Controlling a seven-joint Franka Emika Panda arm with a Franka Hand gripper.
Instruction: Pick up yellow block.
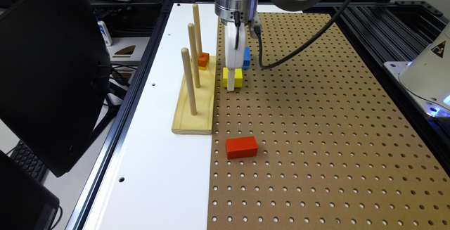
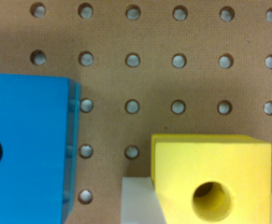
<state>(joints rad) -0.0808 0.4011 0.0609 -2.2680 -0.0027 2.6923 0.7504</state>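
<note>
yellow block (image 2: 210,179), hole up, long axis n/a

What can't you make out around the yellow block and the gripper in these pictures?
- Exterior view: the white gripper covers the middle of the small yellow painted block; the grip itself is hidden.
- Exterior view: the blue block is mostly behind the gripper.
- Wrist view: both blocks are cut off by the frame edge.
</note>
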